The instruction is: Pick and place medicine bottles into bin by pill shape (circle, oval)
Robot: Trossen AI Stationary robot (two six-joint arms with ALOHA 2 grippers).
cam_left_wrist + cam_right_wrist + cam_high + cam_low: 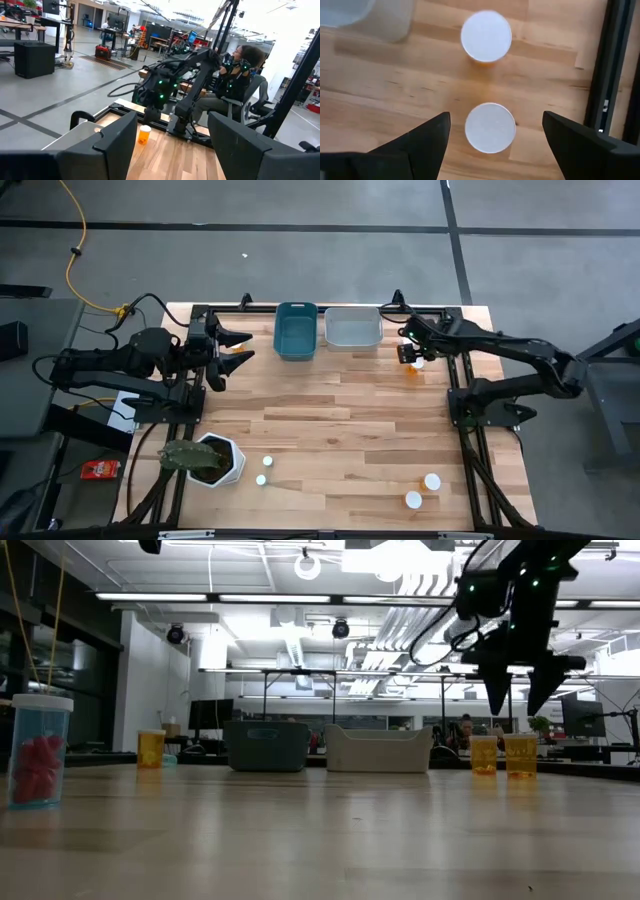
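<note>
Above two medicine bottles [490, 127], right jaws [494, 131] spread

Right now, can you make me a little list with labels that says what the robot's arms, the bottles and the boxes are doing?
Right gripper: right gripper open, pointing down above two medicine bottles, holding nothing
Left gripper: left gripper open, waiting at the table's left edge
Bins: blue bin and white bin side by side at the far edge
Other bottles: two near the front right, two beside the plant pot
Bottles in bins: none visible
</note>
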